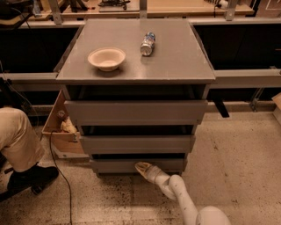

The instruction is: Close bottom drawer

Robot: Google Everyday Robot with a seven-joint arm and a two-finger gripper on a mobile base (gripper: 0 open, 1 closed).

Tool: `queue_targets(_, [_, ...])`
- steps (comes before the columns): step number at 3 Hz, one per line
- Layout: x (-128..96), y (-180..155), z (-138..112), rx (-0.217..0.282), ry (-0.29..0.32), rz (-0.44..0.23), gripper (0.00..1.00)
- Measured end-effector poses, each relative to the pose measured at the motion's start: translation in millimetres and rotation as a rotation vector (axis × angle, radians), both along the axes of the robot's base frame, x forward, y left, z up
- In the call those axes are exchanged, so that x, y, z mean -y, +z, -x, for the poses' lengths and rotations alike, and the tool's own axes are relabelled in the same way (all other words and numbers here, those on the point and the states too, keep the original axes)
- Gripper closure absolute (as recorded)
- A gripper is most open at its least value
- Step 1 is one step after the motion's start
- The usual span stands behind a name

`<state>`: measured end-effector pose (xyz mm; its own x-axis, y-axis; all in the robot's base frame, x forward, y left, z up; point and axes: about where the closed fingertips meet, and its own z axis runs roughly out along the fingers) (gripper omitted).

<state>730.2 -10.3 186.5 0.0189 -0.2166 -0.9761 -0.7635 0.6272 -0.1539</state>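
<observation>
Touching bottom drawer [109, 166] front, claw [142, 167].

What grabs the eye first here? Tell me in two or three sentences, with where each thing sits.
A grey cabinet with stepped-out fronts fills the middle, a pale bowl and a can lying on top. Below, the white arm reaches in from the bottom edge, its end effector at the front of the bottom drawer. A person's leg shows at the left edge.

Your view: speckled terrazzo floor [246, 145], grey cabinet [175, 57] centre, wooden workbench [184, 6] behind, dark bays [241, 44] under it, warm dim light.
</observation>
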Motion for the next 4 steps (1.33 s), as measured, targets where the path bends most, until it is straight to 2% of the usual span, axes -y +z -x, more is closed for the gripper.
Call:
queue_targets(1, [17.0, -4.4, 15.6, -0.038, 0.01, 0.01, 1.0])
queue_targets(2, [61.5, -4.6, 32.2, -0.098, -0.006, 0.07, 1.0])
queue_targets(3, [146.3, 8.6, 57.8, -0.179, -0.092, 0.168, 1.0])
queue_targets(4, [220.3, 35.8, 84.3, -0.234, -0.18, 0.28, 1.0])
